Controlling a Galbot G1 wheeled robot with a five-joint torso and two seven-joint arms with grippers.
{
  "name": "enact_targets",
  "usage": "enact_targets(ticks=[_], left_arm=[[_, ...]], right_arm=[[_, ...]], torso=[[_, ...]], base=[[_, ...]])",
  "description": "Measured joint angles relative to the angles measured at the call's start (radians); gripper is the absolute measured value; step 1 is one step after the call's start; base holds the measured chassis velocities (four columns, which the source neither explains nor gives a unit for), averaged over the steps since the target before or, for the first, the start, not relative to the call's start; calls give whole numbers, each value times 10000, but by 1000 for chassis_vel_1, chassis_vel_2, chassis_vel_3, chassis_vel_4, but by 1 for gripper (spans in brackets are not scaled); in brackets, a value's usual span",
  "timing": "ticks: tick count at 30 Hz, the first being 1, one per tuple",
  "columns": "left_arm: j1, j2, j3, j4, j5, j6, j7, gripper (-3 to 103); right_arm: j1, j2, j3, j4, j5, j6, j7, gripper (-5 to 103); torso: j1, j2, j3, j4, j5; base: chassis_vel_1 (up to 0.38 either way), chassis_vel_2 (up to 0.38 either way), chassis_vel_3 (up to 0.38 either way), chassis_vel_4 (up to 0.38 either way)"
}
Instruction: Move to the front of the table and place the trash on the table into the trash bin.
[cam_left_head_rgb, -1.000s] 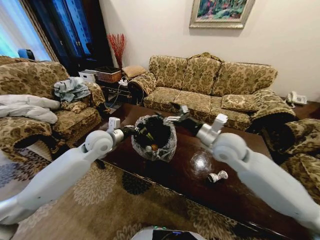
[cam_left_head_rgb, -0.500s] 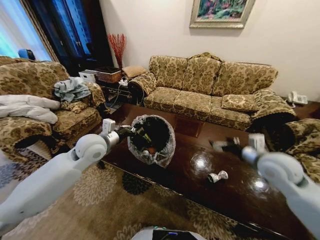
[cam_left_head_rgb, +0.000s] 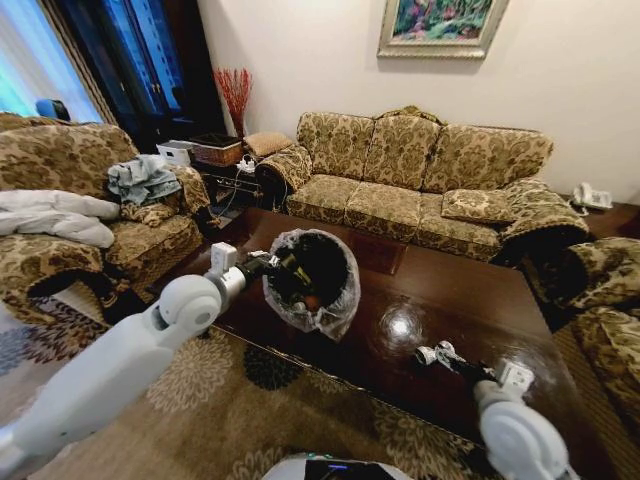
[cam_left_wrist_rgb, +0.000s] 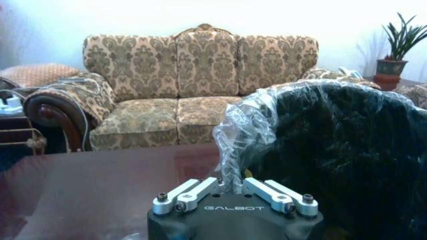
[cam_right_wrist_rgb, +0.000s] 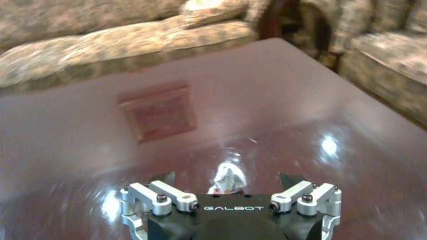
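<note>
One small grey-white bottle (cam_right_wrist_rgb: 228, 176) between open right gripper (cam_right_wrist_rgb: 227, 186) fingers; left gripper (cam_left_wrist_rgb: 233, 187) clamping trash bin (cam_left_wrist_rgb: 333, 150) liner.

The large low rectangular table (cam_left_head_rgb: 470, 310) of glossy dark brown wood carries a small grey-white bottle (cam_left_head_rgb: 435, 353) lying on its top between the spread fingers of the right claw (cam_left_head_rgb: 447, 357), near the table's front edge.
</note>
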Motion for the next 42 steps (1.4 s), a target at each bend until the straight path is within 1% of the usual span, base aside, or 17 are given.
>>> enact_targets(ticks=[1, 2, 3, 6, 8, 10, 12, 14, 16, 21, 25, 27, 28, 34, 42], left_arm=[[-2, -8, 10, 3, 6, 2, 0, 2], [-7, -34, 63, 17, 34, 20, 6, 2], [-6, -19, 76, 25, 37, 29, 11, 2], [-7, 36, 75, 36, 37, 31, 11, 2], [-39, 172, 70, 43, 17, 31, 13, 2], [-53, 221, 66, 44, 10, 31, 13, 2], [-58, 308, 49, 29, -19, 31, 6, 2], [-47, 319, 42, 23, -22, 31, 0, 2], [35, 361, 6, 10, -34, -14, -16, 2], [70, 395, -23, 19, -99, -105, -129, 2], [64, 595, -24, 39, -175, -275, -244, 2], [55, 621, -24, 38, -193, -279, -244, 2], [49, 695, -47, 20, -231, -284, -244, 2], [111, 854, -169, -110, -299, -293, -293, 2], [80, 865, -194, 23, -324, -311, -280, 2]], right_arm=[[19, 31, -21, -32, 0, 47, 47, 100], [111, 274, -89, -369, -15, 311, 216, 100], [134, 363, -77, -604, -9, 405, 209, 100], [218, 445, -56, -968, 33, 526, 195, 100], [563, 511, -124, -1579, 46, 766, 74, 100], [767, 535, -193, -1781, 83, 819, 48, 100], [1316, 600, -539, -2201, 92, 914, 110, 100], [1405, 610, -628, -2271, 71, 943, 116, 100], [1820, 668, -1026, -2517, 25, 1111, 59, 100], [2370, 740, -1491, -2848, 58, 1188, -41, 100], [3211, 718, -2110, -3623, 161, 1202, -99, 100], [3334, 715, -2204, -3733, 195, 1197, -100, 100], [3681, 711, -2493, -4048, 249, 1183, -49, 100], [4459, 734, -3274, -4666, 257, 1097, 388, 100], [4929, 799, -3648, -5362, 134, 1076, 715, 100]], torso=[[0, 0, 0, 0, 0], [3, -1, 2, 0, 4], [4, -1, 2, 0, 3], [4, 0, 2, 0, 2], [2, 0, 1, 0, 4], [2, 0, 1, -1, 4], [2, 0, 2, 0, 3], [2, 0, 2, 0, 3], [3, 0, 2, -1, 3], [3, 0, 2, -5, 3], [1, 0, 2, 1, 3], [2, 0, 2, 1, 2], [2, 0, 2, 1, 1], [2, 0, 1, 0, 6], [2, 0, 1, -1, 4]], base=[[0, 0, 0, 0], [0, 0, 0, 0], [0, 0, 0, 0], [0, 0, 0, 0], [-19, -28, -29, -16], [-48, -55, -55, -52], [-48, -57, -49, -54], [-57, -64, -44, -62], [-77, -76, -75, -68], [-39, -37, -44, -41], [0, 0, 0, 0], [0, 0, 0, 0], [0, 0, 0, 0], [0, 0, 0, 0], [0, 0, 0, 0]])
